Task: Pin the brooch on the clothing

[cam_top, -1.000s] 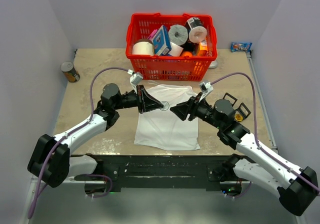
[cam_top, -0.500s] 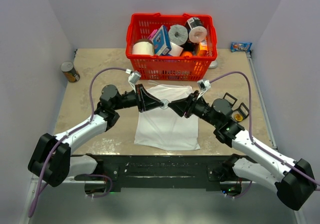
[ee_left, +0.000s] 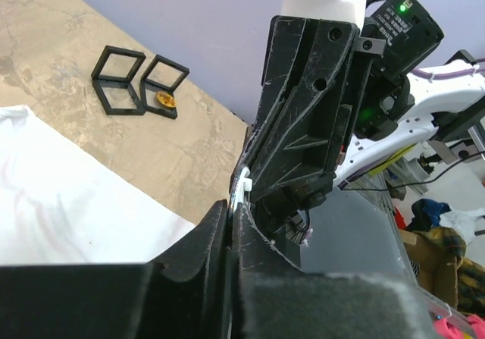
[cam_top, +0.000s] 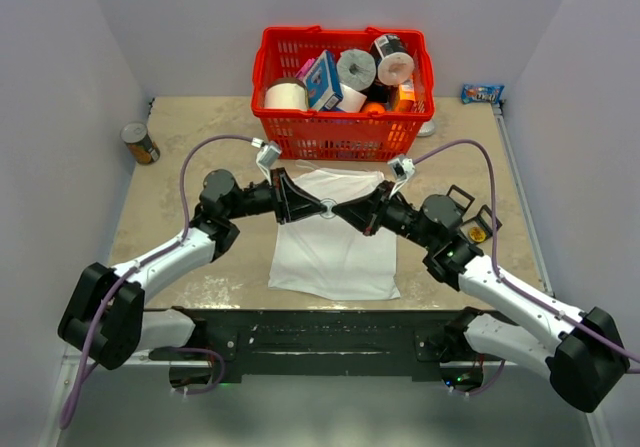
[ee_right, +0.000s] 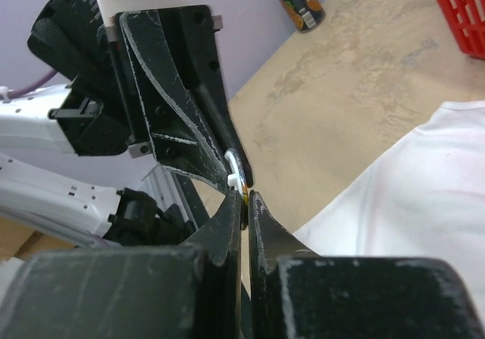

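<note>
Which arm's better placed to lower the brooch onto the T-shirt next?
Likely right: the right gripper has its jaws shut on the brooch above the T-shirt, while the left gripper is starting to open.

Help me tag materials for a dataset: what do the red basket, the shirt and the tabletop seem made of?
Red basket: probably moulded plastic, slightly glossy, by its uniform colour and open lattice walls.
Shirt: thin soft fabric, matte white, lying limp with faint creases.
Tabletop: beige, mottled like stone or a printed laminate; the look leaves that open.
</note>
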